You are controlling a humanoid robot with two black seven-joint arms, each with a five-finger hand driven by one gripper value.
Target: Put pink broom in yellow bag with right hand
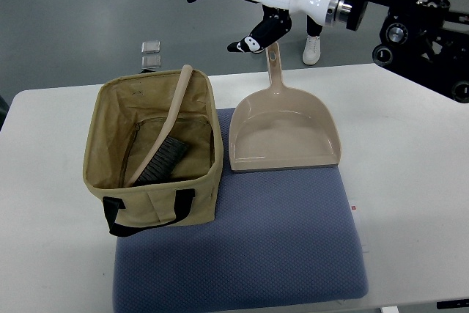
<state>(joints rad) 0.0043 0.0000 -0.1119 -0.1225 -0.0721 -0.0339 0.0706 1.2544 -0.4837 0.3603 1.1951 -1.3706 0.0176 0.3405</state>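
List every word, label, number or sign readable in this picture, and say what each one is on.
No text can be read.
Bag: a faint mark on the inside of the back wall, too small and blurred to read.
Dustpan, broom, mat, table, right hand: no print visible.

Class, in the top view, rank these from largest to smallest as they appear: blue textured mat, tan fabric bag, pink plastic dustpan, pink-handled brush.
1. Blue textured mat
2. Tan fabric bag
3. Pink plastic dustpan
4. Pink-handled brush, partly hidden inside the bag
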